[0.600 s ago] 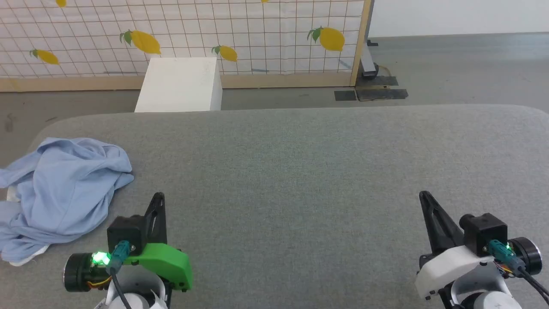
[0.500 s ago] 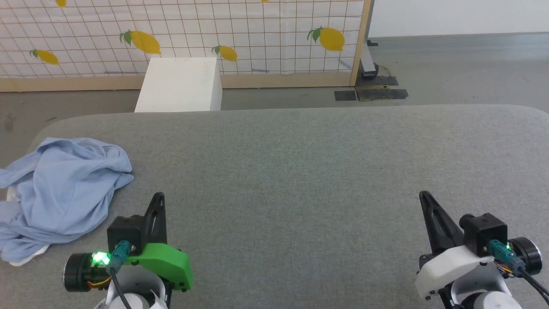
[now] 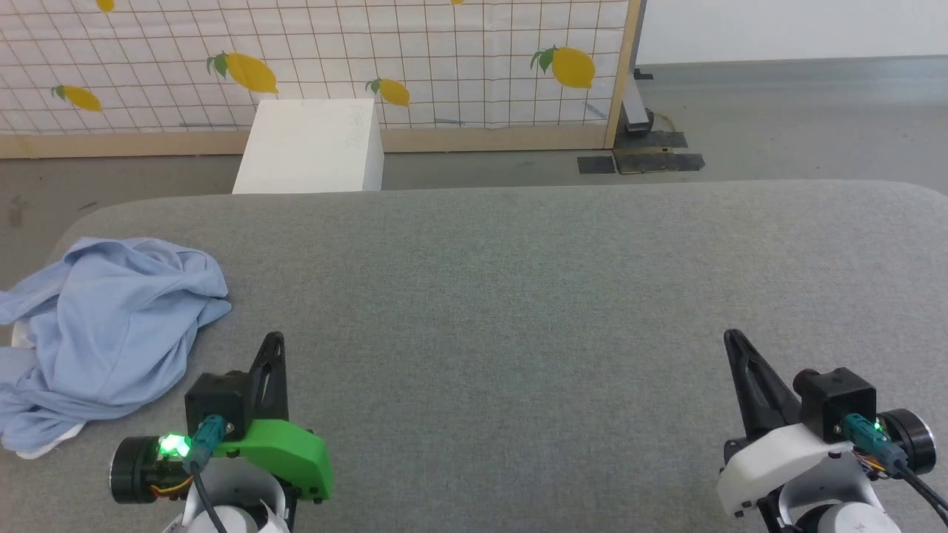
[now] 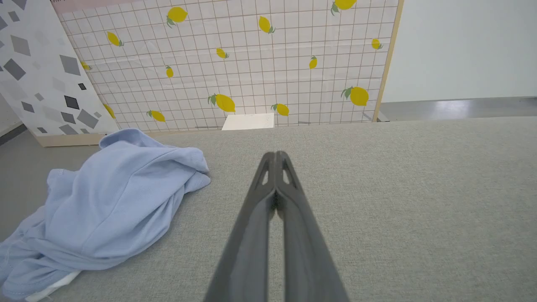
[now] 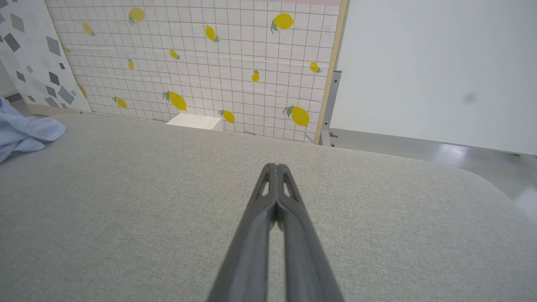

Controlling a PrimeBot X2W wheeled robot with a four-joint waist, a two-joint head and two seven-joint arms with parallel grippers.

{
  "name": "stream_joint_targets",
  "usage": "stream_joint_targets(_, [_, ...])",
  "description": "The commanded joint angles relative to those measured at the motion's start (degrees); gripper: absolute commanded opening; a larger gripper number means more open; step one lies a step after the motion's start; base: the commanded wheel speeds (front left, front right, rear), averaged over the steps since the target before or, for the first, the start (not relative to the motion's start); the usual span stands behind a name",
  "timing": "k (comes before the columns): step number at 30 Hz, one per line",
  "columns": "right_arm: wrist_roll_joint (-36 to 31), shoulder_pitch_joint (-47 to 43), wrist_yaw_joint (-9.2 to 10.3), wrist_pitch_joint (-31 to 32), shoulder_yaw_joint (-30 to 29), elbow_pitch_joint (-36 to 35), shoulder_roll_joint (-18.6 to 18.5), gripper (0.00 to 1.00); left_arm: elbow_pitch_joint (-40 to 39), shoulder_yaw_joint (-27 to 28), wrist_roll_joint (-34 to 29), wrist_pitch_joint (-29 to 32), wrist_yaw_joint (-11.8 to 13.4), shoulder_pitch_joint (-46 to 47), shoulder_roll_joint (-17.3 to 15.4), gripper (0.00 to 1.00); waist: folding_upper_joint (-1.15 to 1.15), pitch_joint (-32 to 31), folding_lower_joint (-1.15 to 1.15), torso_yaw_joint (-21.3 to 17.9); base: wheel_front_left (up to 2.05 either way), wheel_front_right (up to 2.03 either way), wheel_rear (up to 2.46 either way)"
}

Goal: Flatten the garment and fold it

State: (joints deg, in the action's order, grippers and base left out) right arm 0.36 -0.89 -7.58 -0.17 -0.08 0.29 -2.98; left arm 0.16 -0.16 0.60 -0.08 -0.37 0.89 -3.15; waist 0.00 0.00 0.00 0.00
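**Shirt bunched at the counter's left edge, both pincers closed and empty**

Nearest, the left pincer (image 3: 274, 342) and right pincer (image 3: 733, 340) hover over the counter's (image 3: 518, 296) near edge, fingers pressed together, holding nothing. The light blue shirt (image 3: 111, 326) lies crumpled at the left edge, near the left pincer and well apart from the right. To begin well, I judge the left pincer should part, take an outer hem rather than the heaped middle, and draw the shirt toward the bare centre. The wrist views show the fingertips meeting, which the head view leaves unclear; the head view places only the left arm near the shirt. Beyond the far edge stand a white box (image 3: 311, 144) and a lemon-printed screen (image 3: 444, 59).
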Motion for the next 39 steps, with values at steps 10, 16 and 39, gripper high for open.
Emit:
stream_joint_targets(10, [0.3, 0.2, 0.0, -0.4, -0.1, 0.3, 0.0, 1.0, 0.6, -0.6, 0.6, -0.6, 0.5, 0.3, 0.0, 1.0, 0.0, 0.0, 0.0, 0.1, 0.0, 0.0, 0.0])
stream_joint_targets(16, [0.5, 0.4, 0.01, -1.0, -0.3, 0.5, 0.0, 1.0, 1.4, -1.0, 1.2, -1.4, 1.1, 0.7, -0.1, 1.0, 0.0, 0.1, 0.0, 1.0, 0.0, 0.0, 0.0])
stream_joint_targets(39, [1.3, 1.4, 0.02, -2.8, -0.1, 1.6, 0.0, 1.0, 3.3, -1.5, 3.8, -4.2, 3.4, 1.3, -0.5, 1.0, 0.0, 0.3, 0.0, 9.5, 0.0, 0.0, 0.0])
